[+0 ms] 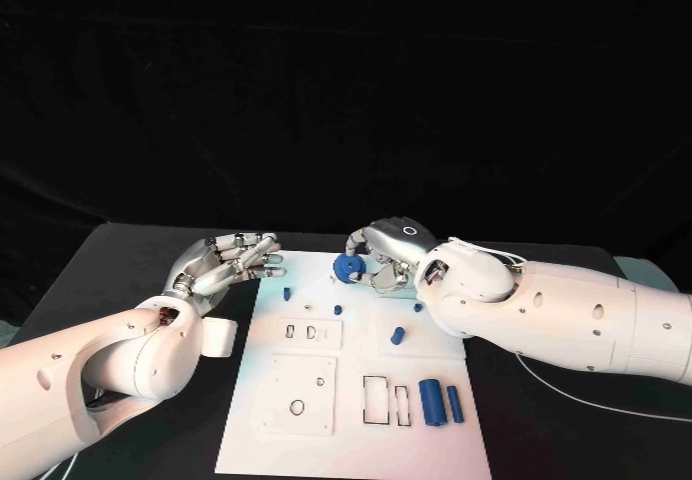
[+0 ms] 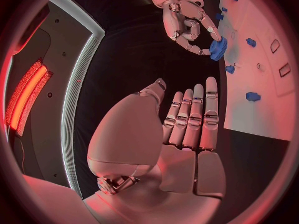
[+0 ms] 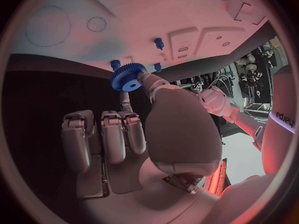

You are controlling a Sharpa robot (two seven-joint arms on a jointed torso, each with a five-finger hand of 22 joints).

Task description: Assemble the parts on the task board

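Observation:
The white task board [image 1: 361, 420] lies in the middle of the black table. My right hand [image 1: 387, 255] hovers over the board's far edge and pinches a blue gear [image 1: 348, 266] between thumb and a finger. The right wrist view shows the gear [image 3: 128, 77] at the fingertips of that hand [image 3: 143, 129], just above the board [image 3: 69, 35]. My left hand [image 1: 238, 260] is at the board's far left corner, fingers straight and apart, holding nothing. In the left wrist view this hand [image 2: 187, 129] points toward the right hand [image 2: 184, 20] and the gear [image 2: 218, 49].
Small blue pegs [image 1: 287, 293] [image 1: 338, 309] stand on the far part of the board, with a blue block [image 1: 395, 336] near the middle. Two blue cylinders [image 1: 430, 400] [image 1: 454, 402] lie at its right side beside rectangular slots [image 1: 376, 398]. A cable [image 1: 577, 395] runs behind the right arm.

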